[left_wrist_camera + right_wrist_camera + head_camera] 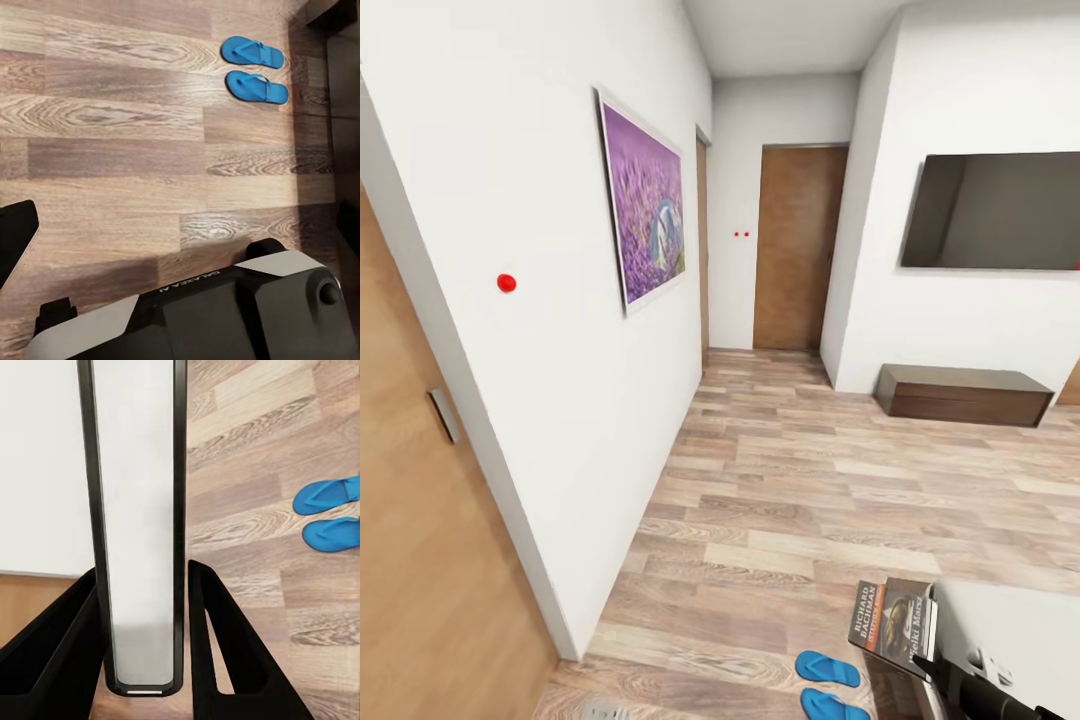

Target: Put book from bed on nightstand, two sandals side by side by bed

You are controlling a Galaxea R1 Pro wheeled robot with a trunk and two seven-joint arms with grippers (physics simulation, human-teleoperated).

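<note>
Your right gripper has the book pinched between its two black, wedge-shaped fingers. In the right wrist view you look along the book's edge: a pale block of pages framed by thin dark covers, standing straight up between the fingers, which are closed against both faces. In the head view the book sits low at the right, tilted, its dark cover showing white lettering, an orange band and a greyish picture, held above the floor.

Just beside the book, lower in the head view, the two sandals lie flat on the floor, side by side and close together, pointing the same way. They are bright blue, with thin thong straps and smooth, rounded soles. The left wrist view shows the pair from above, well apart from the robot's dark base.

You cannot tell how your left gripper stands from these pictures.

The floor is wood plank in mixed brown and grey tones with clear grain. White walls run ahead to a brown door. A purple framed painting hangs on the left wall; a dark flat television hangs on the right wall above a low, dark brown cabinet.
</note>
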